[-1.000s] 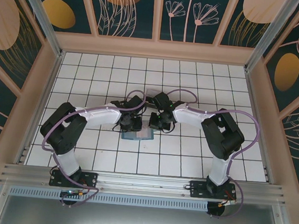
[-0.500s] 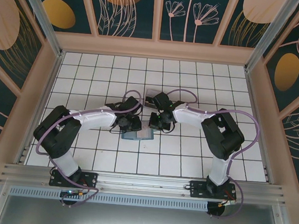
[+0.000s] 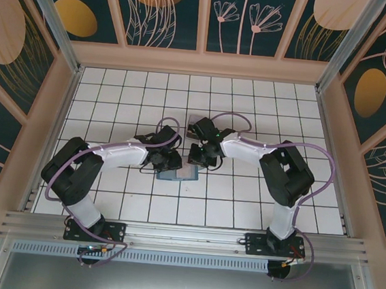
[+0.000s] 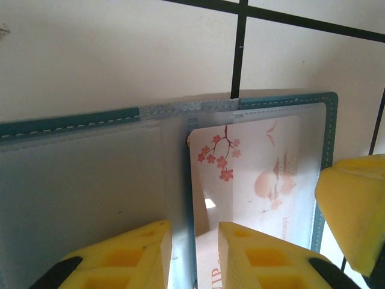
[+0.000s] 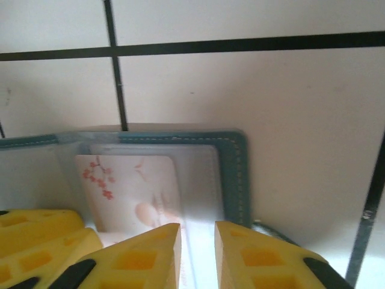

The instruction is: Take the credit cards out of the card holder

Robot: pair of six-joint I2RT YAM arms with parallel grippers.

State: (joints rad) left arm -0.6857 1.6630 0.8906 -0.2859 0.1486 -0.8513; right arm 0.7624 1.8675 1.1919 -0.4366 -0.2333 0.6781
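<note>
The card holder (image 3: 178, 174) lies open on the white tiles, teal-edged (image 4: 72, 122) with cloudy clear pockets. A pale credit card (image 4: 252, 174) printed with pink blossoms sits in its right half (image 5: 236, 174) and also shows in the right wrist view (image 5: 129, 189). My left gripper (image 4: 194, 256) hovers low over the fold, its yellow jaws a narrow gap apart astride the card's left edge. My right gripper (image 5: 197, 256) stands slightly open over the right pocket's clear sleeve. In the top view the left gripper (image 3: 170, 161) and the right gripper (image 3: 199, 159) crowd the holder from behind.
A clear plastic tray (image 3: 195, 125) lies just behind the grippers, partly under the right arm. Purple cables loop over both arms. Wooden frame walls (image 3: 60, 104) ring the tiled floor.
The right gripper's jaws have parted from shut. The left jaws have widened a little, and the left arm's elbow has swung outward to the left. The holder has stayed put.
</note>
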